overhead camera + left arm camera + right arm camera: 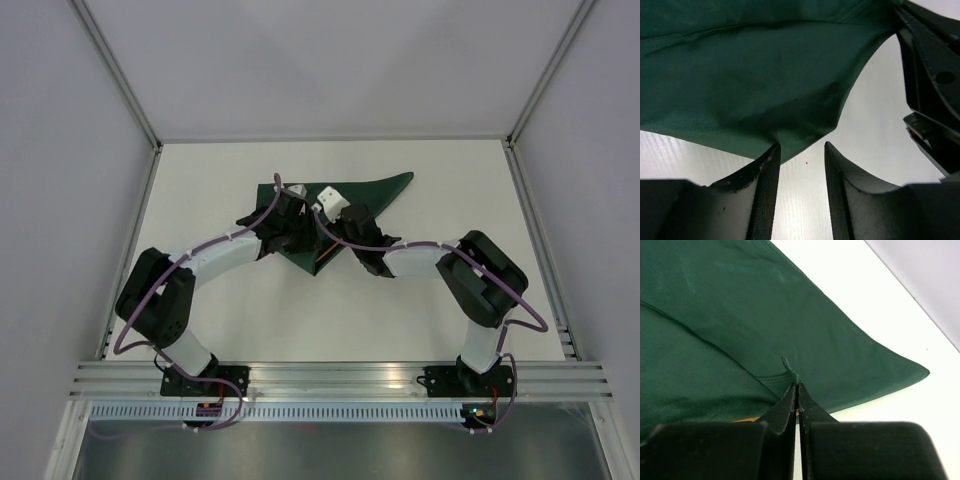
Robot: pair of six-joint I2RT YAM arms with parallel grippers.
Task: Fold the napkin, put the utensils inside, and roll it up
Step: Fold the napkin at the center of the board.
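Bench [420, 300]: white and flat, boxed in by pale grey walls [320, 60]; slotted metal rail [340, 378] along the near edge.
Napkin [375, 188]: dark green cloth, mid-bench toward the far side, between the two arms; bunched where the arms meet, one pointed corner stretched out to the far right.
Napkin detail: stitched hem line across the top in the left wrist view; cloth hangs raised off the bench there.
Left tool [801, 146]: jaws apart with bare bench between them; the cloth's drooping edge sits just at one tip.
Right tool [796, 386]: jaws pressed together on a small pinch of the cloth, with a tuft poking above the tips.
Orange sliver [747, 419]: peeks out under the cloth edge beside the right tool; cannot tell what it is.
Cables [240, 232]: purple, running along both arms.
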